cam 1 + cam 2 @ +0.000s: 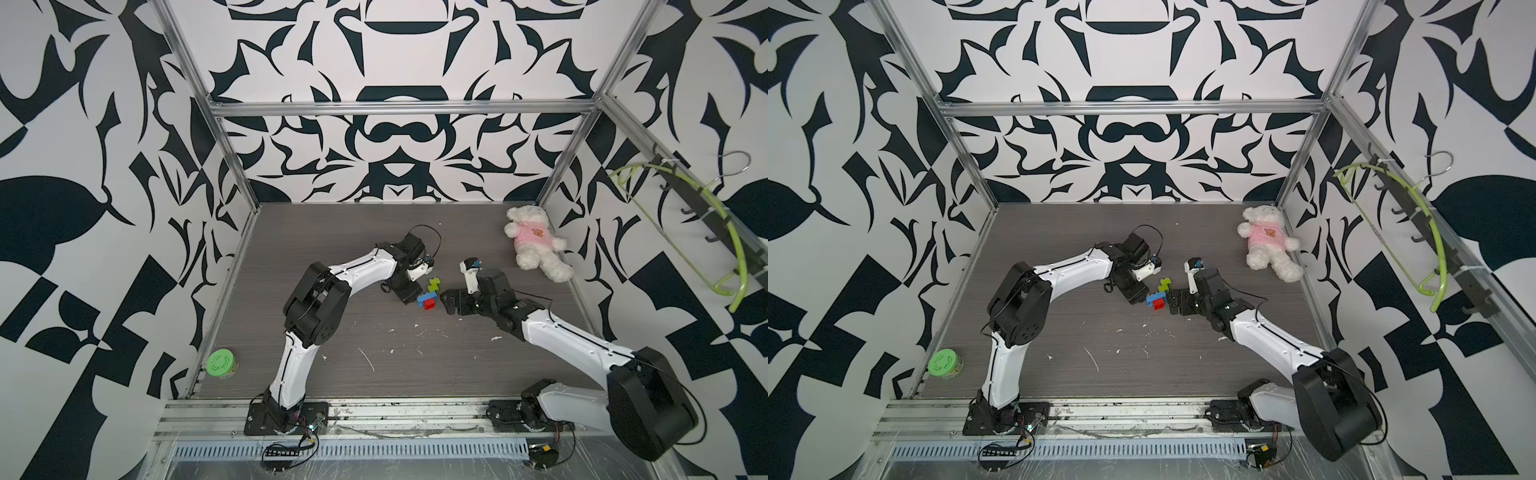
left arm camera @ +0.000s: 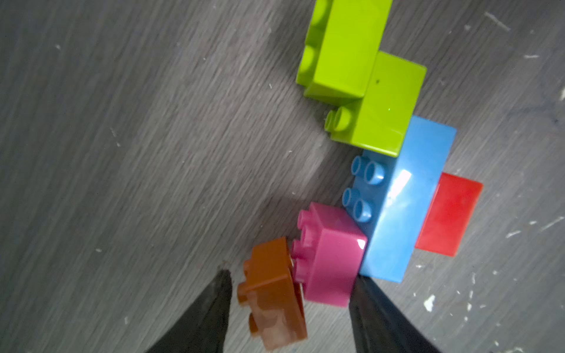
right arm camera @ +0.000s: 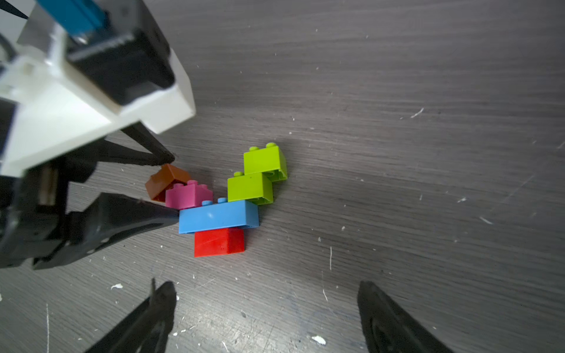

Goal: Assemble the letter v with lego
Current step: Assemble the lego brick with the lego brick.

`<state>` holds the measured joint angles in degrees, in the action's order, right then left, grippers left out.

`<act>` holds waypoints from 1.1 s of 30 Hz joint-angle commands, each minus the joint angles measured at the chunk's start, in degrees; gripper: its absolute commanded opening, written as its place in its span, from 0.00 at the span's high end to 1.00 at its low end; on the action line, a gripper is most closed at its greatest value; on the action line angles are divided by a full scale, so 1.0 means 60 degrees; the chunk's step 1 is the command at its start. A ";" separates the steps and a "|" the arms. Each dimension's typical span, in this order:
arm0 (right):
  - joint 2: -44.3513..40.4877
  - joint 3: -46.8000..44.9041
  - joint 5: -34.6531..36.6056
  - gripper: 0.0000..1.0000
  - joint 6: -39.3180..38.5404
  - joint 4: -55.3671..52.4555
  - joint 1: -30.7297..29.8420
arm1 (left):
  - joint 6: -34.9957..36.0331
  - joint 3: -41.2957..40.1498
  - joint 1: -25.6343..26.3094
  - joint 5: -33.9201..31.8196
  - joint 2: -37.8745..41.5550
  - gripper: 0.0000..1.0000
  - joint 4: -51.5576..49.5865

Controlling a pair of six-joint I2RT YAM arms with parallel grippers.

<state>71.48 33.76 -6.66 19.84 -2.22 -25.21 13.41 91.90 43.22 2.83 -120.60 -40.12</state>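
Closest to the top camera is the black elbow of the right arm [image 1: 648, 407], at the near right. From there the arm reaches to the middle of the worktop [image 1: 374, 357]. The right pincer [image 3: 266, 285] lies low there with its jaws wide apart and nothing between them, just to the right of the lego.

The letter v [image 1: 430, 293] lies flat in the middle of the worktop, between the 2 pincers, with its 6 bricks on their sides. The red brick [image 3: 218, 243] is at the near end, joined to the long blue brick [image 3: 218, 217]. From the blue brick 2 lime green bricks [image 3: 249, 186] step away toward the far side. The pink brick [image 3: 188, 195] sits on the left part of the blue one. The orange brick [image 3: 165, 180] leans tilted against the pink studs and is not seated flat.

The left pincer [image 2: 293, 277] has its jaws apart, with the orange and pink bricks between them. One fingertip [image 2: 367, 293] touches the corner where pink meets blue. The other fingertip [image 2: 220, 293] is just beside the orange brick, with a thin strip of worktop between them.

At the far right lies a white teddy bear [image 1: 536, 243]. At the near left edge stands a jar with a green lid [image 1: 220, 363].
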 commanded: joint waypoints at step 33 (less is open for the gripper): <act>0.4448 0.2069 -0.2327 0.35 0.0891 0.2679 0.0355 | -0.0601 -0.0790 -0.0499 0.1444 0.1175 0.18 0.0767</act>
<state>98.43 44.05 -18.83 25.45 13.10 -23.33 11.27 88.16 41.08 8.88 -117.73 -37.17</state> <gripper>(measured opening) 0.652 0.819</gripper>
